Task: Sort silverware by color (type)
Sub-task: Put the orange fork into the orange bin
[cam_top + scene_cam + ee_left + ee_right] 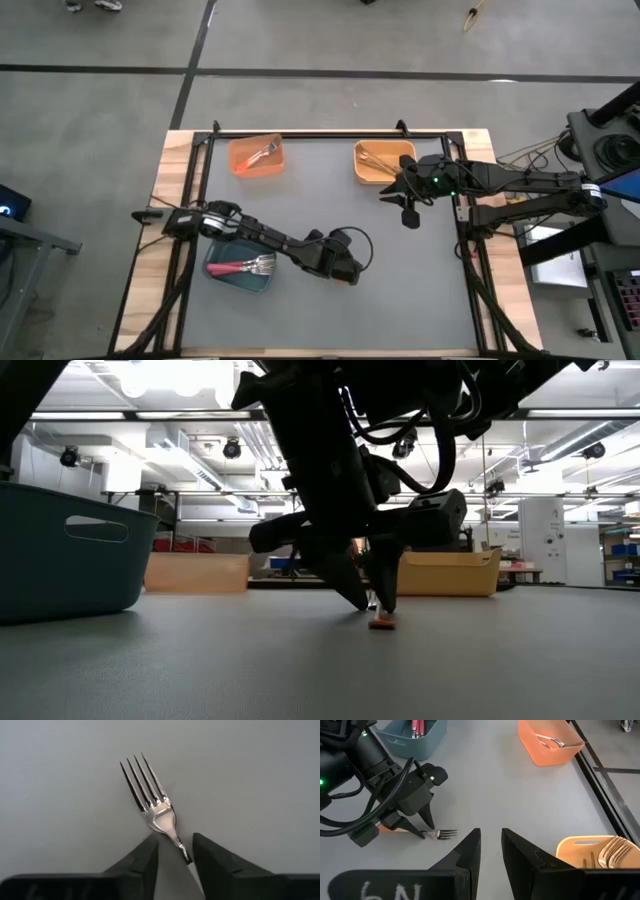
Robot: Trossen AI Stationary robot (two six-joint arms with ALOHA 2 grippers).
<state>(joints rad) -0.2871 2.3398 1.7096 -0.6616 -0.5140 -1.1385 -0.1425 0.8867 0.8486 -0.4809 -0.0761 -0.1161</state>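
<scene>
A fork (pixel 155 805) with silver tines and an orange handle (pixel 385 827) lies flat on the grey mat near the table's middle. My left gripper (pixel 175 845) reaches down to it at a slant, open, with one finger on each side of the fork's neck (pixel 181 847). In the low view the fingertips (pixel 375 605) stand just above the handle's orange end (pixel 381 623). My right gripper (pixel 491 834) hovers high at the table's right, beside the yellow-orange bin, its fingers a narrow gap apart with nothing between them. My left gripper's fingers straddle the fork's neck (pixel 184 854) where it meets the handle, slanting down and lying across the fork. One finger (pixel 200 855) stands right against the neck; whether it touches, I cannot tell. The fork lies flat on the mat.
A teal bin (pixel 212 268) with red-handled forks (pixel 245 266) sits just beside my left arm. An orange bin (pixel 257 170) holding one fork stands at the far left, and a yellow-orange bin (pixel 362 170) with gold forks at the far right. Black frame rails edge the mat.
</scene>
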